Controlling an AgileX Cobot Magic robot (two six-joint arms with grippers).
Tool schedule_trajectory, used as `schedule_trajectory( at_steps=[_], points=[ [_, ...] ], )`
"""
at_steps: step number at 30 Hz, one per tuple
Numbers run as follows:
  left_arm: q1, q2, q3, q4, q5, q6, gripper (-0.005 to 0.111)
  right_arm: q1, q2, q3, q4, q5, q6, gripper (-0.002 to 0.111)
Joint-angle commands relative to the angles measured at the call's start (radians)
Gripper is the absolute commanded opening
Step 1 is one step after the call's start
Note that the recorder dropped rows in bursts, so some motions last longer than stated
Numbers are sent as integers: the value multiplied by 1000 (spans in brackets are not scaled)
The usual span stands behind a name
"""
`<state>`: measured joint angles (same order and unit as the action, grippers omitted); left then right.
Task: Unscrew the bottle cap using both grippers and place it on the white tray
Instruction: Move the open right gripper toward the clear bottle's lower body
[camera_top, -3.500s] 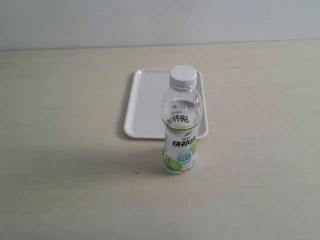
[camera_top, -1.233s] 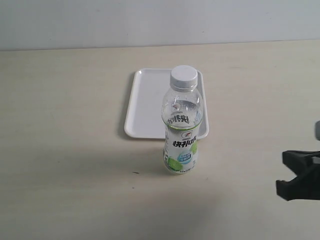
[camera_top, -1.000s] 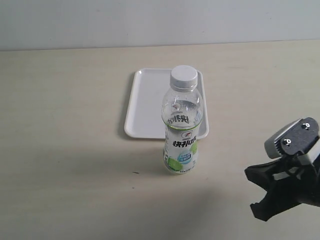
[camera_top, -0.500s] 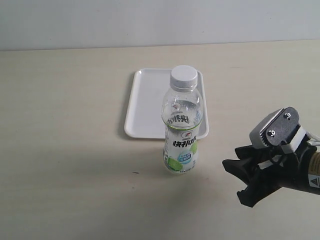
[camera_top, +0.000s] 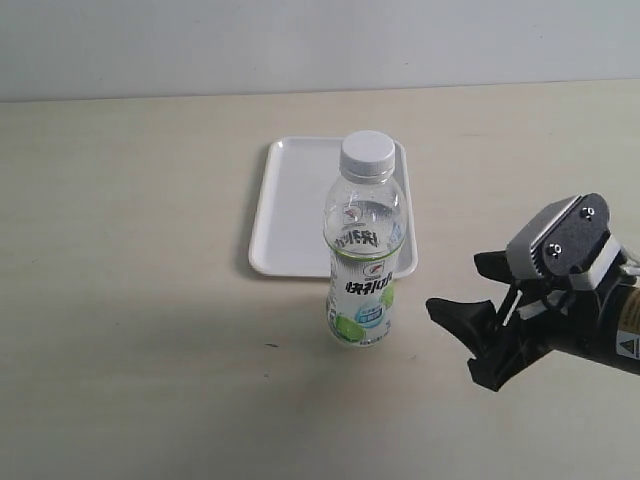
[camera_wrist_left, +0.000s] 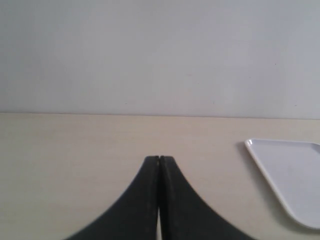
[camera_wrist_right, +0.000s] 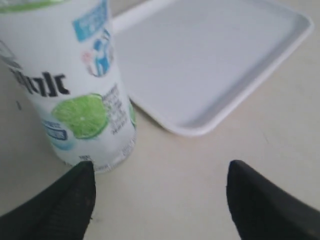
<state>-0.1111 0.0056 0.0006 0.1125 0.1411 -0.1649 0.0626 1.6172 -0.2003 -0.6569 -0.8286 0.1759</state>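
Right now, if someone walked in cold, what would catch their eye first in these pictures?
The clear bottle with the lime label stands upright on the table, its bottle cap on, just in front of the white tray. To its right the right gripper hangs low with jaws open, pointing at the bottle's base. The left gripper is shut, off to the tray's side.

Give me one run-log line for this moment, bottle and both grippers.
bottle upright, bottle cap on | white tray beside it | right gripper open near bottle base, not touching | left gripper shut, empty
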Motion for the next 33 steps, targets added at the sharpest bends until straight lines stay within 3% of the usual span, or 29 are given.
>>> schedule_trajectory(
  at_steps=[1, 6, 14, 33],
  points=[
    [-7, -6, -1, -3, -1, 4, 0, 2, 12, 6, -88, -130, -60, 72],
    [-7, -6, -1, -3, -1, 4, 0, 2, 129, 6, -136, -225, -98, 78],
    [-7, -6, -1, -3, -1, 4, 0, 2, 296, 3, -99, -391, -302, 79],
    [-7, -6, -1, -3, -1, 4, 0, 2, 339, -107, -150, -392, -302, 79]
  ],
)
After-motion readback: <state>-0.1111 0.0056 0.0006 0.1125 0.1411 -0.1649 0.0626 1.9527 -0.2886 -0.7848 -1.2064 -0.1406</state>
